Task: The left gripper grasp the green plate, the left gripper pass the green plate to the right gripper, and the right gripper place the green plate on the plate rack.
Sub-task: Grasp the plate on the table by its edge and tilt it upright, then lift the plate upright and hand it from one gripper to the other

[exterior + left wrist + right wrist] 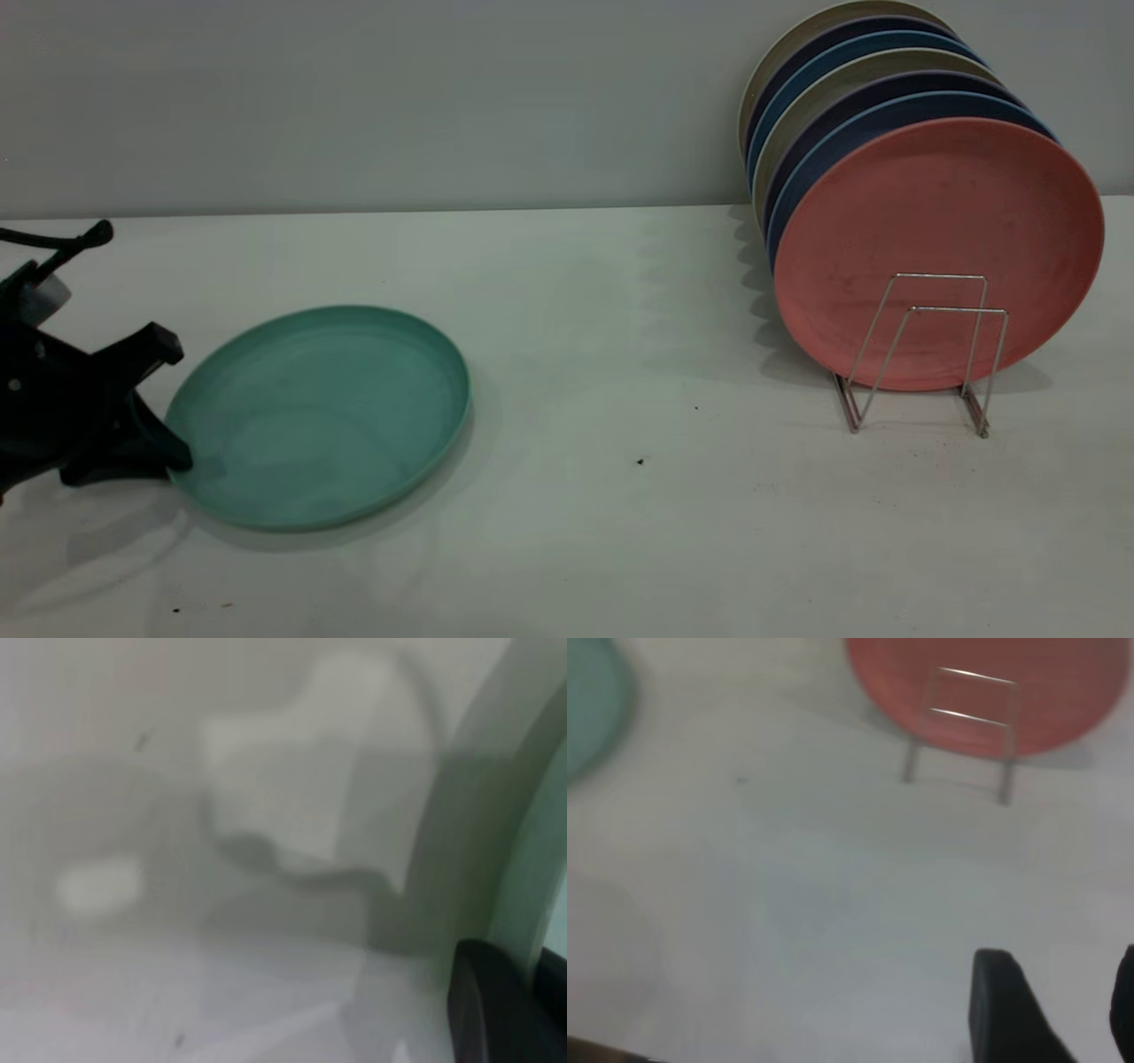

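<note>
Your left gripper point(155, 403) sits at the far left edge of the exterior frame, jaws spread, straddling the near-left rim of the green plate point(319, 416), not yet clamped. Plate lies flat on the white table point(602, 496), lower left of frame. Plate rack point(921, 354) is at the right, with a salmon-pink plate point(939, 221) leaning in front of a row of stacked plates point(850, 80). Your right gripper point(1050, 1014) shows only in its wrist view, fingers apart, above the table.
</note>
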Motion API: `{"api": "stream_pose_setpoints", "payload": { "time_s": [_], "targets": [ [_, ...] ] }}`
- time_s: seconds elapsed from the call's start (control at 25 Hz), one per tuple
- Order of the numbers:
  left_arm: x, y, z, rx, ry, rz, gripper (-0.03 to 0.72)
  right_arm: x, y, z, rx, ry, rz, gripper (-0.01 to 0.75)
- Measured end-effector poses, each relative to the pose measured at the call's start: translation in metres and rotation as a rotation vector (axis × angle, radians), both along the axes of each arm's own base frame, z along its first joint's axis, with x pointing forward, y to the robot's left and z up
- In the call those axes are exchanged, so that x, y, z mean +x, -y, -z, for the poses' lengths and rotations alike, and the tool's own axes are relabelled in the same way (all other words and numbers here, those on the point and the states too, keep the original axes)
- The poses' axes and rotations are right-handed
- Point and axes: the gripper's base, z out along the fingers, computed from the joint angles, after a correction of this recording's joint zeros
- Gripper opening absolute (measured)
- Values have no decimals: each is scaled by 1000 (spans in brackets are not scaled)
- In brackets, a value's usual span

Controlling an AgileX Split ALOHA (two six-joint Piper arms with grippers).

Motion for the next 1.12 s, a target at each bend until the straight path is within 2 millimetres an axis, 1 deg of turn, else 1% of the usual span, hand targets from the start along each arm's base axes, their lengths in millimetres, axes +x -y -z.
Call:
{"api": "stream_pose_setpoints", "payload": {
  "time_s": [0.12, 0.2, 0.32, 0.48, 0.72, 0.88, 0.96, 1.12],
  "targets": [
    [10, 1, -9, -4, 60, 40, 16, 2, -6, -1, 63, -4, -35, 311],
    [18, 3, -18, -20, 124, 89, 16, 7, -11, 0, 107, -20, -62, 311],
    [25, 8, -31, -40, 217, 180, 14, 18, -17, 5, 155, -49, -99, 311],
    [25, 16, -45, 2, 292, 325, 14, 36, -23, 12, 213, -75, -127, 311],
    [24, 41, -65, 48, 373, 504, 14, 64, -30, 32, 268, -121, -168, 311],
    [24, 55, -80, 45, 425, 556, 14, 81, -34, 45, 299, -137, -187, 311],
    [23, 61, -85, 34, 436, 568, 14, 89, -35, 52, 314, -137, -189, 311],
    [20, 81, -89, -16, 433, 593, 14, 104, -37, 66, 339, -135, -188, 311]
  ]
}}
